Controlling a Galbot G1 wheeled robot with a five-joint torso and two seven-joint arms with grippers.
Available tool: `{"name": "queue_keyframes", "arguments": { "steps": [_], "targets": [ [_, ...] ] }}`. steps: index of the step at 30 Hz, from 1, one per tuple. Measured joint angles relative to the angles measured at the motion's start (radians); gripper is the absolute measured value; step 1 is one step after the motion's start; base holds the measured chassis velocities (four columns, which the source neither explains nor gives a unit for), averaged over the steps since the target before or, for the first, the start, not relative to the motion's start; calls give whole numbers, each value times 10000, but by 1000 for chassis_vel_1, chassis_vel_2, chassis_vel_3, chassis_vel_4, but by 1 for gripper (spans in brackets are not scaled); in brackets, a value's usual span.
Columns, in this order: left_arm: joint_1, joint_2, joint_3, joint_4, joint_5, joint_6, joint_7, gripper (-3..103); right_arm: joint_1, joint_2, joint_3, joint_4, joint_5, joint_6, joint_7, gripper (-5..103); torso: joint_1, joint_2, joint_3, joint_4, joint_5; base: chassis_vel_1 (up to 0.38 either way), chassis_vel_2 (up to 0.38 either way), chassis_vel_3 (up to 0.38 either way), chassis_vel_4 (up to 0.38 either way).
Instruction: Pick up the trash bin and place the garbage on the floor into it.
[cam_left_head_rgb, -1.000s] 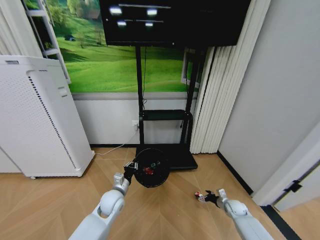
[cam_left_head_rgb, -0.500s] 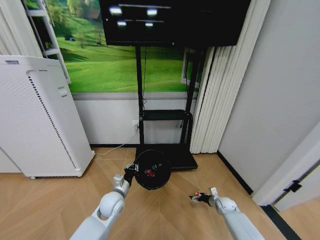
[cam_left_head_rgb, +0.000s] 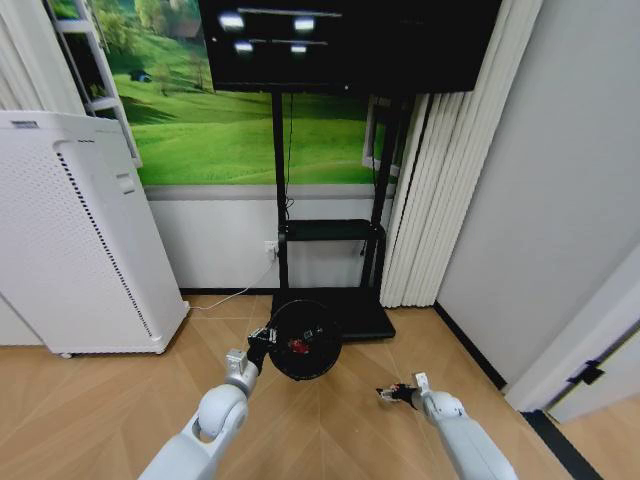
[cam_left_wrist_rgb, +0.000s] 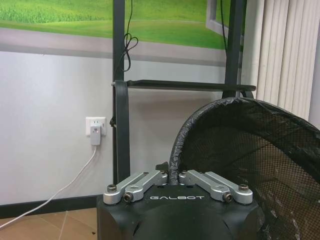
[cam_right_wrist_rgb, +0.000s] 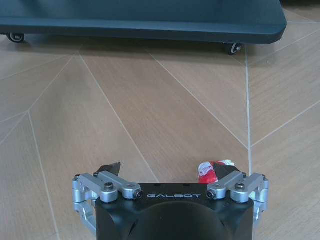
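The trash bin (cam_left_head_rgb: 322, 352) is a black mesh basket held off the floor, tipped so its mouth faces me. My left gripper (cam_left_head_rgb: 262, 338) is shut on its rim, and the left wrist view shows the fingers (cam_left_wrist_rgb: 150, 179) clamped on the bin (cam_left_wrist_rgb: 250, 145) edge. A red piece of garbage (cam_left_head_rgb: 297, 345) lies inside. My right gripper (cam_left_head_rgb: 395, 393) hangs low over the wooden floor, open, with its jaws wide apart. A small red-and-white piece of garbage (cam_right_wrist_rgb: 212, 170) sits against the inside of one finger, opposite the other black pad (cam_right_wrist_rgb: 110, 167).
A white perforated appliance (cam_left_head_rgb: 80, 240) stands at the left. The black TV stand's wheeled base (cam_right_wrist_rgb: 140, 20) lies just behind the bin, with a wall socket and cord (cam_left_wrist_rgb: 95, 132) beside it. Curtains (cam_left_head_rgb: 440, 200) and a grey wall close the right side.
My right gripper has moved left along the floor and now has the red-and-white piece between its fingers. The left arm and the bin have held still.
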Motion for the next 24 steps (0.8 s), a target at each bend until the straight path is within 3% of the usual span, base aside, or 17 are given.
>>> {"name": "queue_keyframes", "arguments": {
  "steps": [12, 24],
  "targets": [
    [70, 8, -20, -44, -13, -2, 15, 4, 224, 361, 394, -575, -1059, 609, 97, 102, 0, 0, 0, 0, 0, 0, 0, 0, 0],
    [39, -55, -37, -8, -21, -23, 38, 4, 265, 424, 513, -970, -1420, 948, 287, 56, 0, 1, 0, 1, 0, 0, 0, 0, 0]
  ]
}}
